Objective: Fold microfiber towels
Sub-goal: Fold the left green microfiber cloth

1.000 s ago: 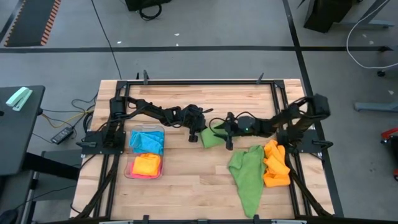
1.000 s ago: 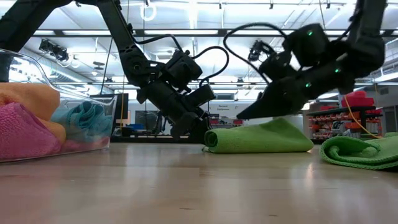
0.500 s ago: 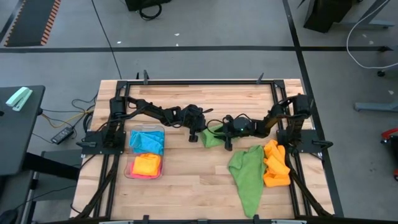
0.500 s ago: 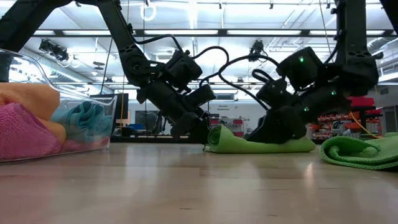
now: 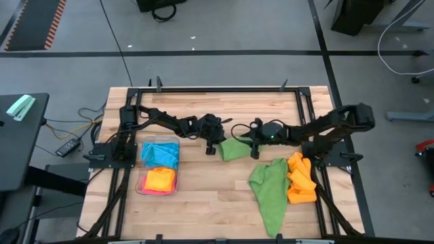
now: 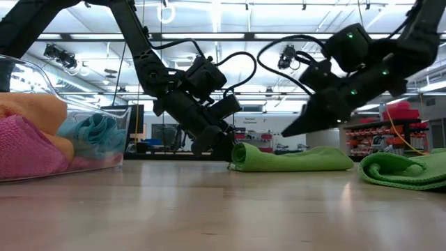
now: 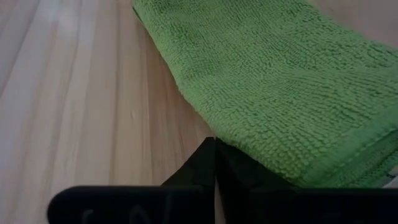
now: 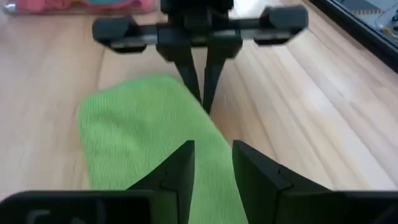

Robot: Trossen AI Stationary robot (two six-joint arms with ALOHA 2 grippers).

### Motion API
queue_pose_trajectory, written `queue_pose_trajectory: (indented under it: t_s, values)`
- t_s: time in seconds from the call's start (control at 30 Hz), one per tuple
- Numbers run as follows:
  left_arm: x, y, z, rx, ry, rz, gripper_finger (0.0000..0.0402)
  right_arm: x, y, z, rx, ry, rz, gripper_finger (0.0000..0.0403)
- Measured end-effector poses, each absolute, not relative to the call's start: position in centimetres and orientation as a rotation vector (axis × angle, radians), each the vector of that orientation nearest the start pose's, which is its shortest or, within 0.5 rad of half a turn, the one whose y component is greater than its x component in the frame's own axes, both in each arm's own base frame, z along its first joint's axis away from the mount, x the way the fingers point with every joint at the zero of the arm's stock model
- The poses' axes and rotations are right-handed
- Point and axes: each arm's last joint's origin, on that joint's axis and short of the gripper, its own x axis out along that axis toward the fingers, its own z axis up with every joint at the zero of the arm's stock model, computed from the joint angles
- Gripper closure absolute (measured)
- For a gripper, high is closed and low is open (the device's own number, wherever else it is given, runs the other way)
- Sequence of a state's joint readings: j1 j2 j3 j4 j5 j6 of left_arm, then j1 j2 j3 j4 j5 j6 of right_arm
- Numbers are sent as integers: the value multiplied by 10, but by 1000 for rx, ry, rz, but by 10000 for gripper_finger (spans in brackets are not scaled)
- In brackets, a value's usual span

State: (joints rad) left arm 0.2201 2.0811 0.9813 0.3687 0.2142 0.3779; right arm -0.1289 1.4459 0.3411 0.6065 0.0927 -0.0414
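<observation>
At frame centre, our closed left gripper (image 5: 212, 147) rests beside the folded green towel (image 5: 234, 148); right gripper (image 5: 256, 150) hovers, fingers parted.

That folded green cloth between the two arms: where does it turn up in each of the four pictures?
High view: folded green towel at table centre.
Low view: right of centre, flat on the tabletop.
Left wrist view: fills the upper right.
Right wrist view: lower left.
Shared landmark: the shut left gripper at its edge.
</observation>
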Motion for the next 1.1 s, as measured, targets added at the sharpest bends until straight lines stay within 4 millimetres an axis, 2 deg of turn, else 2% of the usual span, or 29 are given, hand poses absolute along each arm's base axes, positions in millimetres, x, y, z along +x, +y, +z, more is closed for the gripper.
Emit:
queue_pose_trajectory:
  t_s: [0.1,0.23,0.43,0.53,0.7,0.9,1.1]
  values:
    - [377,78,79,205,703,-129,380,223,-34,120,-23,525,-234,291]
    - [377,78,79,204,702,-129,375,205,-38,101,28,549,-278,298]
    - [377,78,79,204,703,-129,386,188,-39,85,99,589,-333,308]
    - [377,78,79,204,703,-130,386,190,-37,89,108,570,-328,312]
    - [377,78,79,204,703,-129,377,204,-37,113,81,464,-305,313]
    - [377,78,79,204,703,-129,382,205,-37,123,77,442,-330,314]
    - [377,78,79,205,703,-129,387,215,-31,127,73,323,-245,314]
